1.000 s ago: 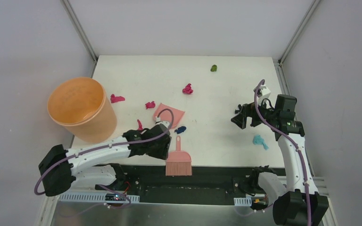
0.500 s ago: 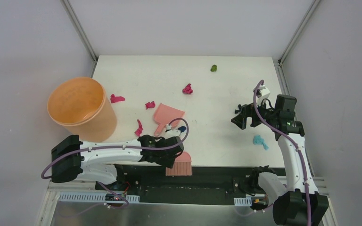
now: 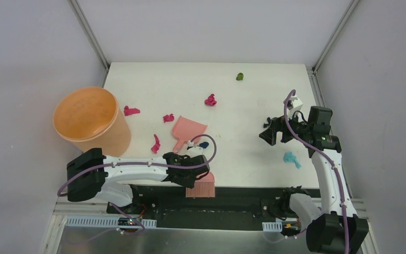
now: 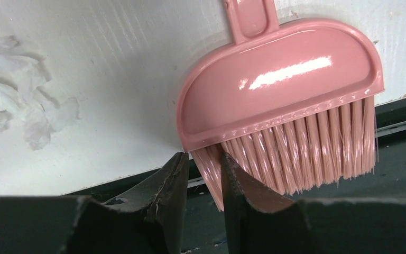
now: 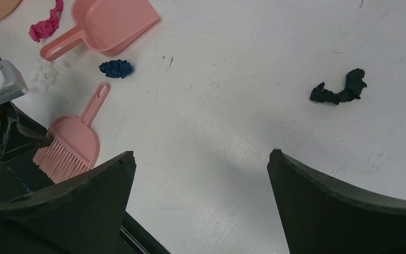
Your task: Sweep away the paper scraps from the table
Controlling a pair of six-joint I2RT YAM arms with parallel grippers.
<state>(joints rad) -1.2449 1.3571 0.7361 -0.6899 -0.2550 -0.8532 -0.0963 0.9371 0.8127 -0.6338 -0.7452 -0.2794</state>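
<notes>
Straddling the brush's (image 4: pixel 280 79) corner bristles, the left claw (image 4: pixel 203 156) is narrow — grip unclear.

Paper scraps (image 3: pixel 210 99) scattered loose across white table (image 3: pixel 232 111): pink, blue, teal, green, black.

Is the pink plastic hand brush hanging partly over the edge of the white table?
Yes, the pink plastic hand brush has its bristles out past the edge of the white table.
</notes>
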